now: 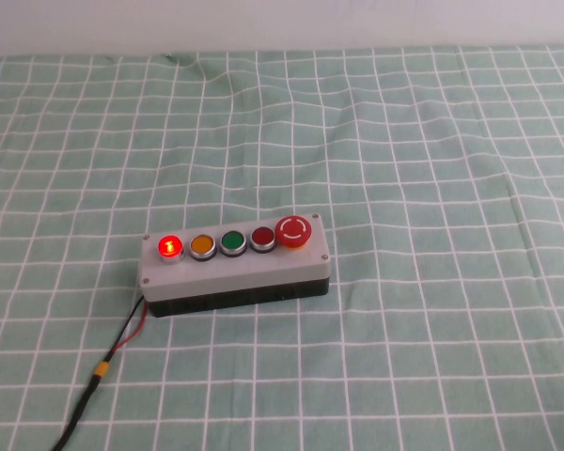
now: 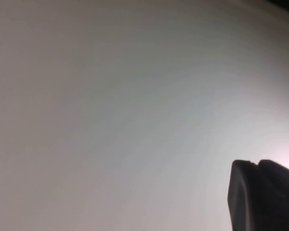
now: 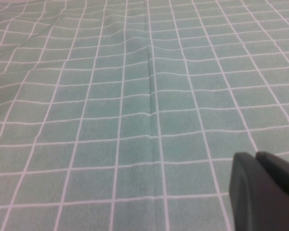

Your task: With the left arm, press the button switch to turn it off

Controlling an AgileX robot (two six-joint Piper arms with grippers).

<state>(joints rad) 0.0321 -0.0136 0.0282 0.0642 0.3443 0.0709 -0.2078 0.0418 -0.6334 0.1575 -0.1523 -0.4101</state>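
Button switch [image 1: 170, 247]: glowing red, sitting at left end of grey box [image 1: 235, 272], toward surface [image 1: 432, 141] near edge. Left gripper [image 2: 265, 197], right gripper [image 3: 265, 192]: only partly showing; opening — cannot tell.

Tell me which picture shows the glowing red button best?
The high view. There the lit red button switch sits at the left end of the grey box, fully visible. The left wrist view shows only a pale blank surface and part of the left gripper; the right wrist view shows checked cloth and the right gripper, no button.
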